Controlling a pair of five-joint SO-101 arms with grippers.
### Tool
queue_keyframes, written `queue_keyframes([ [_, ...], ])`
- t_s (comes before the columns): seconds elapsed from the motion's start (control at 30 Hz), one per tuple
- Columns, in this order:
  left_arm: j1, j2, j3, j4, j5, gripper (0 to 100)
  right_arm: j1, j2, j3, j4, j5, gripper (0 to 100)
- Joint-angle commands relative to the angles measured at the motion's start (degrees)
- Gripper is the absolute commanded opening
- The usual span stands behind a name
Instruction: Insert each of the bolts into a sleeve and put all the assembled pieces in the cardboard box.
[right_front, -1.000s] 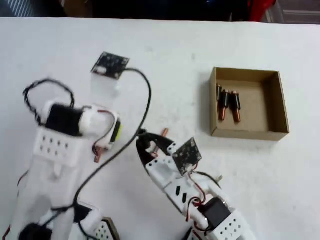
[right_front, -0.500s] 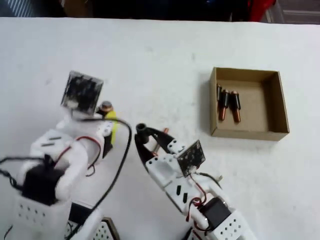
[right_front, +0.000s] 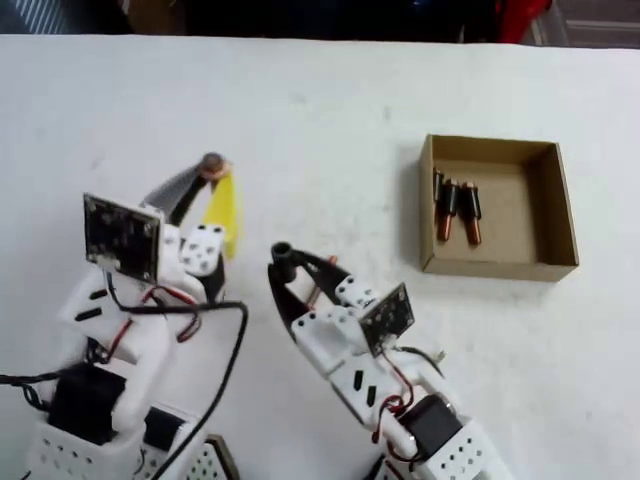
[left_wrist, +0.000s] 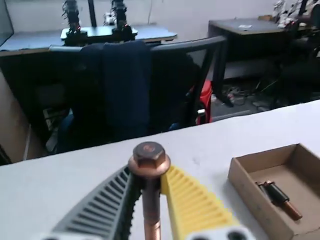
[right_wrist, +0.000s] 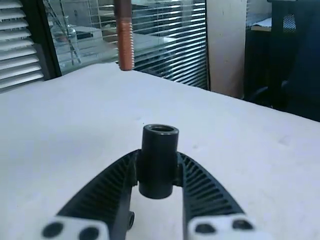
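Left claw (left_wrist: 148, 175) clamps a bolt (left_wrist: 149, 161) head-up, right claw (right_wrist: 158, 159) grips the black sleeve (right_wrist: 159, 170) upright, both over the white surface (right_front: 330, 110) with the cardboard box (right_front: 563, 205) off to one side, and there's a jacket-draped chair (left_wrist: 202, 70) in the room behind.

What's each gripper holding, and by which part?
Left gripper clamps the bolt on its shank below the head; right gripper clamps the sleeve around its middle.

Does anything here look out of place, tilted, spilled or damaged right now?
Nothing stands out. The left hand grips a bolt upright, the right hand grips a sleeve upright, and the assembled pieces lie side by side in the cardboard box.
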Motion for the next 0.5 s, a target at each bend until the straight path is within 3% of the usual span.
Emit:
queue_keyframes([
  [0.0, 6.64, -1.1, -0.53, -6.51, 0.0, 2, -0.66, -0.31, 0.44, -3.65, -0.26, 1.7],
  [0.23, 9.27, -1.1, -0.79, -12.84, 0.0, 2, -0.66, -0.22, 0.44, -7.6, 0.0, 1.7],
  [0.47, 10.77, -1.01, 0.18, -13.01, 0.0, 2, -0.66, -0.22, 0.44, -9.1, 7.3, 1.7],
])
